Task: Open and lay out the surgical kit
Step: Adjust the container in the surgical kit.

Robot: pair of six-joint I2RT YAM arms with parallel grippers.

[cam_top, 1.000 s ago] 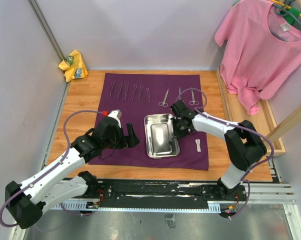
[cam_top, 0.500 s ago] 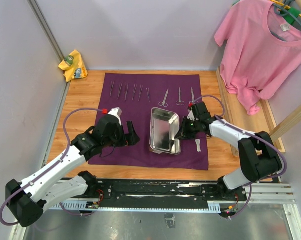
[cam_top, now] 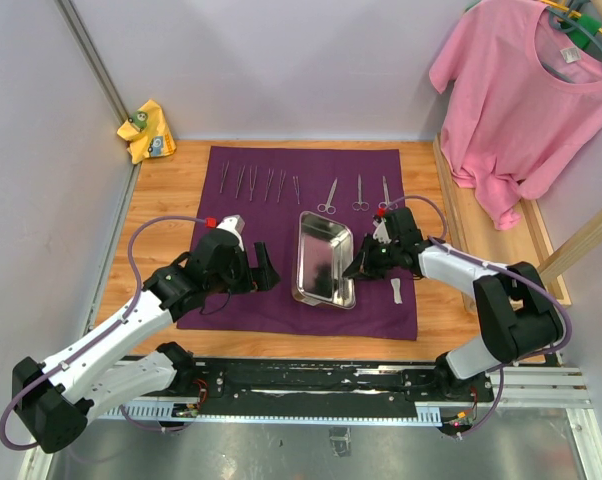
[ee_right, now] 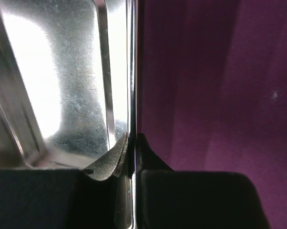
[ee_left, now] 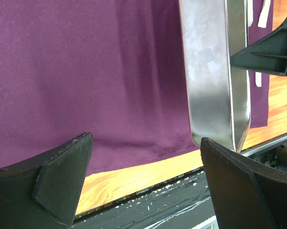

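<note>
Right gripper [cam_top: 356, 268] pinches rim of steel tray [cam_top: 321, 255]; tray tilted, still over purple cloth [cam_top: 246, 225]. Left gripper [cam_top: 264, 267] spread wide, idle. Next: lower tray flat, clear of scissors [cam_top: 359, 193].

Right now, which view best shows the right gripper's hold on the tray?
Right wrist: close up, the right gripper is shut on the tray, one finger each side of its rim. Top shows the whole tray tilted with the gripper at its right edge, contact too small. Left wrist shows the tilted tray, only one finger reaching it.
</note>
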